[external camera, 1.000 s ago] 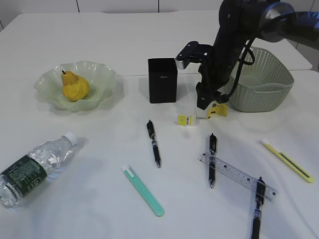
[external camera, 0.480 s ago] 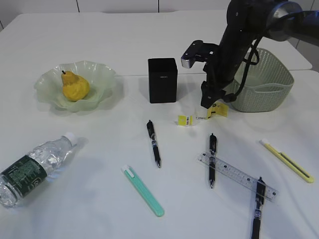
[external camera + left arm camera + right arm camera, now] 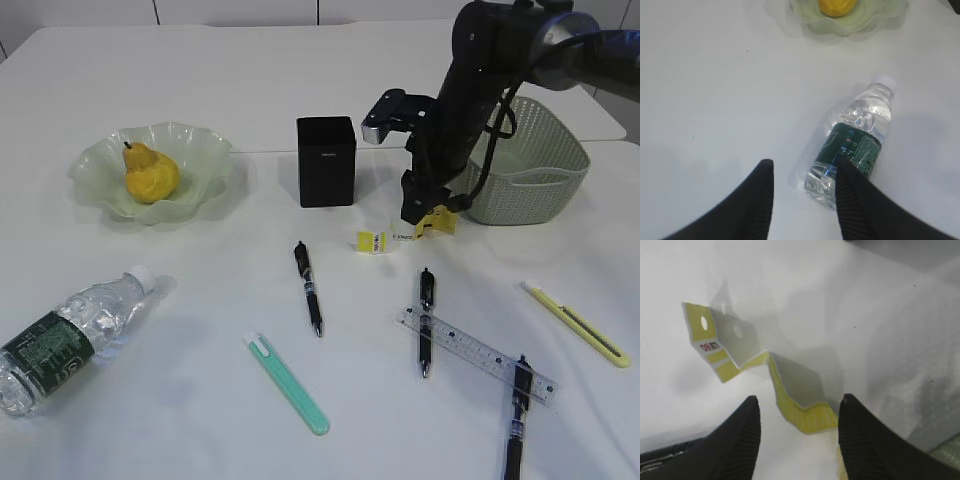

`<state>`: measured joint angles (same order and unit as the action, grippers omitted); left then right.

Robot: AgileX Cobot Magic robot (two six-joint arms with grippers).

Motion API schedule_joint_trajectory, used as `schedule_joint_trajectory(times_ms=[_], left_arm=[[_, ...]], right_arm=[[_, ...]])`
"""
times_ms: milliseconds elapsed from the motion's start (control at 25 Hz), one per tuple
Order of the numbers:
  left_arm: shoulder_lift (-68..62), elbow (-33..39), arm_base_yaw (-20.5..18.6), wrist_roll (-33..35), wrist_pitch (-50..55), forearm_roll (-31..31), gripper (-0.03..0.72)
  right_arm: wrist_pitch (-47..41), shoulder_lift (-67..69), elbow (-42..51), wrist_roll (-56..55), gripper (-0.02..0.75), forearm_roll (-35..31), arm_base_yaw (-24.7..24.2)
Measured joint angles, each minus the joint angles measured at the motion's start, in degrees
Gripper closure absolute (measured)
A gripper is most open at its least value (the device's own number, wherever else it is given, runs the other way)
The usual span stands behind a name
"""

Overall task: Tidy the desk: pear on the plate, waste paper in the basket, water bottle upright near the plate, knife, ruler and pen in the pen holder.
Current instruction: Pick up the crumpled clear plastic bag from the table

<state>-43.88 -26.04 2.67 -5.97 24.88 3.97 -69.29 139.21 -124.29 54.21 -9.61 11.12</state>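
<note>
The waste paper [image 3: 400, 237], a folded strip of white and yellow packaging, lies on the desk [image 3: 200, 400] just in front of the sage-green basket [image 3: 525, 160], between it and the black pen holder [image 3: 326, 160]. The right gripper [image 3: 425, 215] hangs directly over the strip's right end. In the right wrist view its two dark fingers [image 3: 740, 435] stand apart on either side of the crumpled yellow fold [image 3: 790, 390], open and not closed on it, so nothing is held.

The risk, as I judge it, is the paper itself: it is thin, springy and folded in a zigzag, so closing fingers could pinch only one flap, or push it flat against the desk and slide off. A weak pinch might also let it drop short of the basket rim on the way across.

The left gripper [image 3: 802, 200] hovers high over the base end of the water bottle [image 3: 852, 140], which lies on its side well in front of the plate [image 3: 150, 170]; its fingers are parted and grip nothing.

The pear [image 3: 150, 173] already sits in the plate. The basket looks empty, though the arm hides part of it. I cannot see inside the pen holder. Three pens, the clear ruler [image 3: 475, 352], a green knife [image 3: 287, 384] and a yellow knife [image 3: 575, 322] are loose on the desk.
</note>
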Motion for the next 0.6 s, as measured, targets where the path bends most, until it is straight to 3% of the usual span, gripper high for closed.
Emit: schedule_joint_trajectory(times_ms=[600], left_arm=[[0.0,0.0,0.0,0.0,0.0,0.0,0.403]], right_arm=[[-0.1,1.76,0.0,0.1,0.331,-0.54,0.0]])
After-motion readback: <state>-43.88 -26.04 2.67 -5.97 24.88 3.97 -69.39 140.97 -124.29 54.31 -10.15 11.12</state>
